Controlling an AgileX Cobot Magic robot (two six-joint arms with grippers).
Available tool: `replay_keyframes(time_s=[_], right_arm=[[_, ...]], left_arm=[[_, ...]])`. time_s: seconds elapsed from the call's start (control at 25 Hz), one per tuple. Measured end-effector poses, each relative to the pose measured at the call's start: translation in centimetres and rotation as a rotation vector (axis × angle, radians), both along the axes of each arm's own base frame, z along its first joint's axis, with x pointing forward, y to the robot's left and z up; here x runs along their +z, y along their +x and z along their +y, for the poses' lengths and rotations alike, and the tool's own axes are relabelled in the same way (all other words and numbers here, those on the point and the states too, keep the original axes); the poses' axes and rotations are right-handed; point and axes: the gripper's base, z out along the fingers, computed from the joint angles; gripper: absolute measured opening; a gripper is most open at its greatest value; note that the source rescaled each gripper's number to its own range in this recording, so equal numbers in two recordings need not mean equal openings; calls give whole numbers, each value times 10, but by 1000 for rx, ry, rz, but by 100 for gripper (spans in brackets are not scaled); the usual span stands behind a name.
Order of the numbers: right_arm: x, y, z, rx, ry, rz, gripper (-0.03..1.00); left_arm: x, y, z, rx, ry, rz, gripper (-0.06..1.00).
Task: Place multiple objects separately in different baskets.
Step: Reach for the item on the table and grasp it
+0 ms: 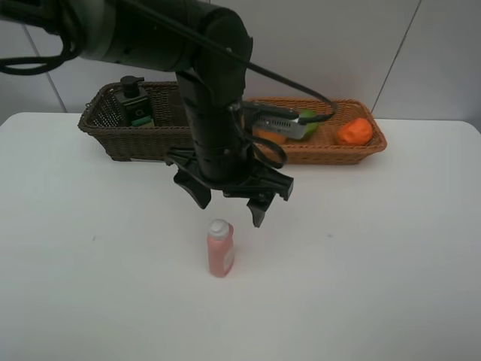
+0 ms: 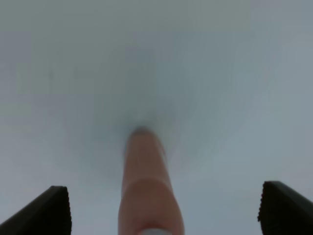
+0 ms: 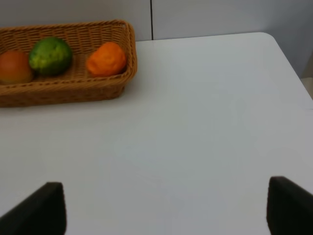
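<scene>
Pink bottle [image 1: 220, 250] upright, left end effector [image 1: 230, 203] spread above

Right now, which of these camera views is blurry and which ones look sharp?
Left wrist view: soft and hazy, the pink bottle smeared because it sits so close. Right wrist view: fairly sharp on the tan basket and orange. Exterior high view: clear, even light, faint shadows on the table.

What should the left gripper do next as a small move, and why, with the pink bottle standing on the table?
Probably lower the left gripper straight down around the pink bottle. It hangs open just above and behind the white cap, and the left wrist view shows the bottle centred between the two spread fingers, touching neither. The bottle stands upright and alone on the table, so a short descent should bring the fingers to its sides.
</scene>
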Motion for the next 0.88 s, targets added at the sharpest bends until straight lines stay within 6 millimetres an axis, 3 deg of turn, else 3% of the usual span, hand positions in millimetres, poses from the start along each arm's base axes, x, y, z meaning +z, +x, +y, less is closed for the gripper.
replay_keyframes(time_s=[0.2, 0.4, 0.88], right_arm=[[0, 0, 0, 0, 0, 0, 67], [0, 0, 0, 0, 0, 0, 67], [0, 0, 0, 0, 0, 0, 67]], left_arm=[[-2, -5, -2, -12, 8, 7, 99], [-20, -14, -5, -20, 5, 8, 99], [-54, -31, 10, -20, 24, 26, 99]])
